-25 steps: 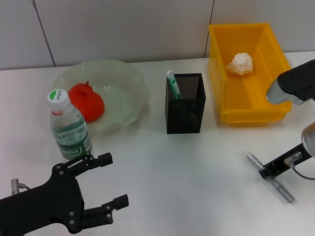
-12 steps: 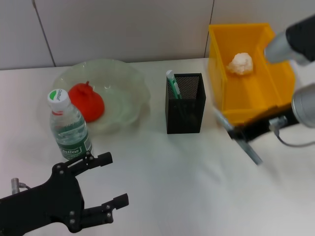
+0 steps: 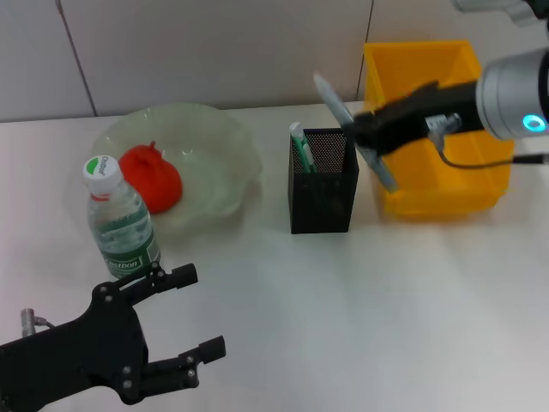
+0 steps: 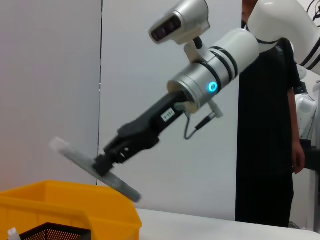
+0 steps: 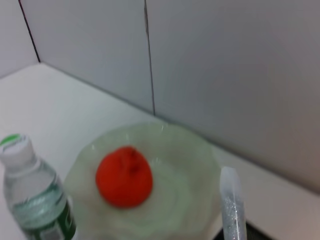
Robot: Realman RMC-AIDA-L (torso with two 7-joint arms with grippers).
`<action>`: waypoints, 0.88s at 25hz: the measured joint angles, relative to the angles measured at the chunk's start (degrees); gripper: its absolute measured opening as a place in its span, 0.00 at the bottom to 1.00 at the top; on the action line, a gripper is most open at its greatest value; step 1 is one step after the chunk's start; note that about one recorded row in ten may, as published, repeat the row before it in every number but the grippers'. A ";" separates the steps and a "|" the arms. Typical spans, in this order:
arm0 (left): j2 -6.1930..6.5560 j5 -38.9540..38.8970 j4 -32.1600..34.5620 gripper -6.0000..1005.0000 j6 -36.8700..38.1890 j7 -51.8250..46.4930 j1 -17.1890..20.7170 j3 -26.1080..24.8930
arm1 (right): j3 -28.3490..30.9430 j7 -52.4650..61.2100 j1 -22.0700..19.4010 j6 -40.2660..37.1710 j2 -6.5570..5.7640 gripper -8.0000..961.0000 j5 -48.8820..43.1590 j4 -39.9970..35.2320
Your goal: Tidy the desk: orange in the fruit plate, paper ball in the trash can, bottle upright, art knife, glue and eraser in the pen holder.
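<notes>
We see a white desk from above, and our right gripper (image 3: 371, 130) is raised over it, clamped on the middle of a long grey art knife (image 3: 353, 129). The knife hangs tilted in the air, its lower end between the black mesh pen holder (image 3: 322, 180) and the yellow trash can (image 3: 433, 129), its upper end leaning back toward the wall. The holder already has a green-and-white stick standing in its near-left corner. The orange (image 3: 150, 178) sits in the pale green plate (image 3: 219, 137), and the bottle (image 3: 120, 219) stands upright just in front of that plate. The paper ball is hidden behind our right arm, so we cannot confirm it. Our left gripper (image 3: 176, 322) hovers above the front of the desk with its fingers spread apart, holding nothing. We judge the step in hand to be dropping the knife into the holder. To do it well, we should bring the lower tip over the holder's open mouth, turn the knife closer to vertical, aim for the free side away from the stick, lower until the tip is inside, and only then let go, so the light cup is not tipped.
</notes>
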 joint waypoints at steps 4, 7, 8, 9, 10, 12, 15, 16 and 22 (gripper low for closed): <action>0.00 -0.13 0.00 0.86 0.12 0.00 -0.02 0.07 | -1.03 -2.25 0.38 4.69 0.12 0.14 0.07 -1.75; 0.00 -0.14 0.00 0.86 0.14 -0.01 -0.03 0.10 | -3.58 -4.64 0.19 10.60 0.14 0.14 0.10 -4.44; 0.00 -0.15 0.00 0.86 0.13 -0.05 -0.03 0.13 | -4.33 -5.51 0.09 12.34 0.16 0.14 0.10 -5.25; 0.00 -0.19 0.00 0.86 0.08 -0.13 -0.03 0.25 | -5.32 -6.62 -0.02 14.36 0.17 0.14 0.11 -6.13; 0.00 -0.19 0.00 0.86 0.07 -0.18 -0.05 0.26 | -7.49 -8.46 -0.11 18.32 0.18 0.14 0.13 -7.81; 0.00 -0.19 0.00 0.86 0.07 -0.18 -0.05 0.26 | -9.26 -9.46 -0.09 21.59 0.18 0.14 0.14 -9.28; 0.00 -0.24 0.00 0.86 0.09 -0.46 -0.30 0.03 | -11.93 -10.77 0.32 25.82 0.15 0.14 0.16 -11.79; 0.01 -0.24 0.00 0.86 0.07 -0.52 -0.37 0.02 | -11.93 -10.77 0.32 25.82 0.15 0.14 0.16 -11.79; 0.01 -0.24 0.00 0.86 -0.03 -0.57 -0.55 0.04 | -16.97 -13.83 0.90 34.31 0.20 0.14 0.17 -16.86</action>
